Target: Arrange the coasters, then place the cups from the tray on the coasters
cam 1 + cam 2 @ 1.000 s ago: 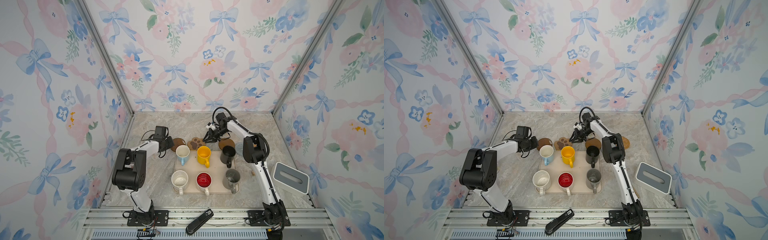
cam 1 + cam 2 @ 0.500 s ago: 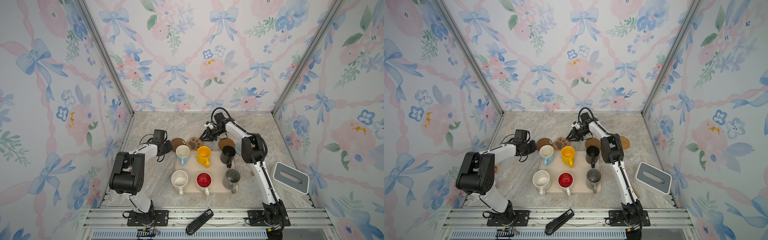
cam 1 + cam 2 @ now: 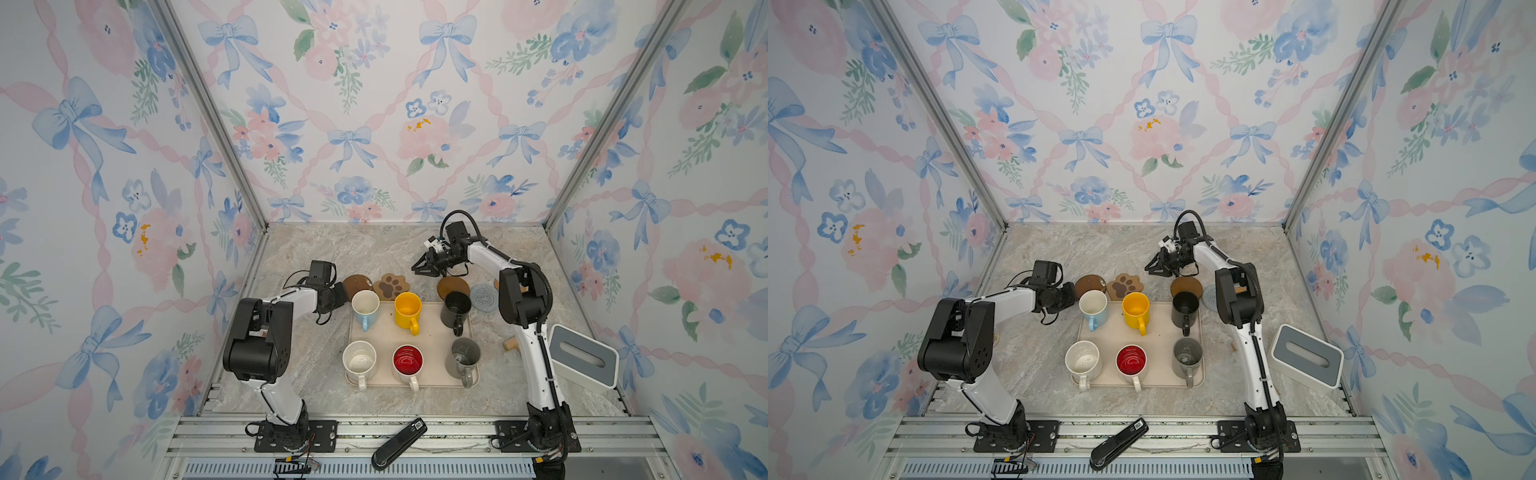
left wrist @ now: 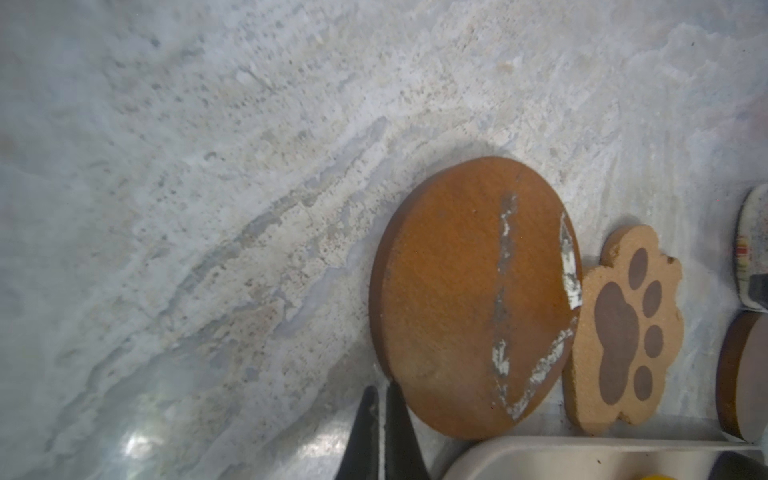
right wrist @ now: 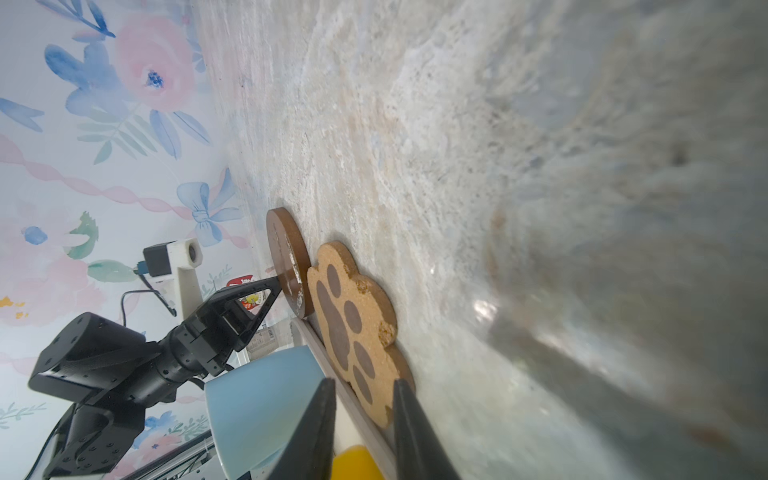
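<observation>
L gripper (image 4: 380, 390) pressed together by round brown coaster (image 4: 473, 299); R gripper (image 5: 365, 384) spread, empty, near paw coaster (image 5: 353, 328).

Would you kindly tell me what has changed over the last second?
The left hand shifted slightly beside the dark brown round coaster and shut fully, empty. The right hand drifted slightly, open. The paw-shaped coaster, mugs and tray stayed put.
</observation>
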`<move>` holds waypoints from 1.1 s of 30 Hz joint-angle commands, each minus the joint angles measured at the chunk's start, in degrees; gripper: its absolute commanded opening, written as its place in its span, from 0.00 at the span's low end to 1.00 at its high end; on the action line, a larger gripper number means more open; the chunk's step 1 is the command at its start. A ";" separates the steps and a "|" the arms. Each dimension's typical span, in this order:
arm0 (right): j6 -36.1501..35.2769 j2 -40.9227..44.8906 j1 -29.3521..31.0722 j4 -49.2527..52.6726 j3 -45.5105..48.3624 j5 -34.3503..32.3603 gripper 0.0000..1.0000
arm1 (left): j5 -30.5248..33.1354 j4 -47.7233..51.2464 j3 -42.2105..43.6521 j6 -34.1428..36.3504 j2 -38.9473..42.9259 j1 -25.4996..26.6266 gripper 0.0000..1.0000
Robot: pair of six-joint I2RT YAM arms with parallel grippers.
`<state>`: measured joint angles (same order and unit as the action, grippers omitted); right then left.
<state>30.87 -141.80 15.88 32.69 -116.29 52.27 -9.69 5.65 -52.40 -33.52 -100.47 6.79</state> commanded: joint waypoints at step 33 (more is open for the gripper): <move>-7.02 10.15 -12.94 7.57 5.33 -19.29 0.40 | 2.10 0.10 0.00 -0.17 6.50 -0.19 0.07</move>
<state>25.02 -129.69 3.64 37.04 -108.71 35.90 -8.73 4.51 -53.54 -34.15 -95.53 6.76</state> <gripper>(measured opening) 0.388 0.073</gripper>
